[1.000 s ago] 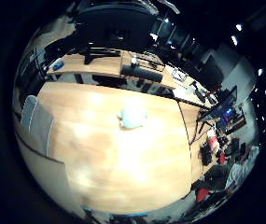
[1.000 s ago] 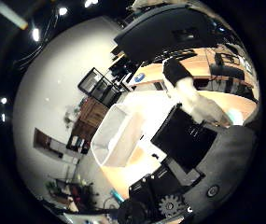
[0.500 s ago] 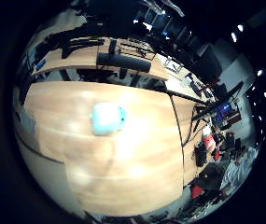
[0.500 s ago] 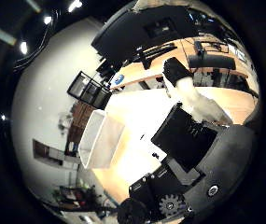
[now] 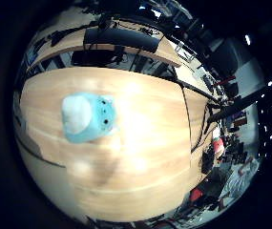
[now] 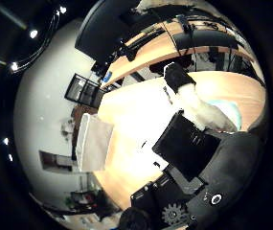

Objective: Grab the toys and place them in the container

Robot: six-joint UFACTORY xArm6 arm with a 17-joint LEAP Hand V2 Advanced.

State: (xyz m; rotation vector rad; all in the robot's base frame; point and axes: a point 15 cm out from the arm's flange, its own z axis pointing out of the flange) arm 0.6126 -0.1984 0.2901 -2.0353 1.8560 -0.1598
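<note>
A light blue plush toy (image 5: 86, 116) with a paler belly lies on the wooden table (image 5: 155, 143) in the right little finger side palm view, large and close below the palm. The right thumb side palm view shows my hand (image 6: 189, 134), white and black, with its fingers (image 6: 179, 79) stretched out over the table and nothing between them. A clear plastic container (image 6: 93, 144) stands on the table near its edge, away from the fingers.
Desks with dark monitors and chairs (image 5: 116, 38) stand beyond the table's far edge. A black metal rack (image 6: 82, 90) stands behind the container. Red items (image 5: 217, 145) sit on the floor past the table's side.
The toy has grown much larger in the little finger side view as the palm came closer over it. The container has slid toward the edge of the thumb side view.
</note>
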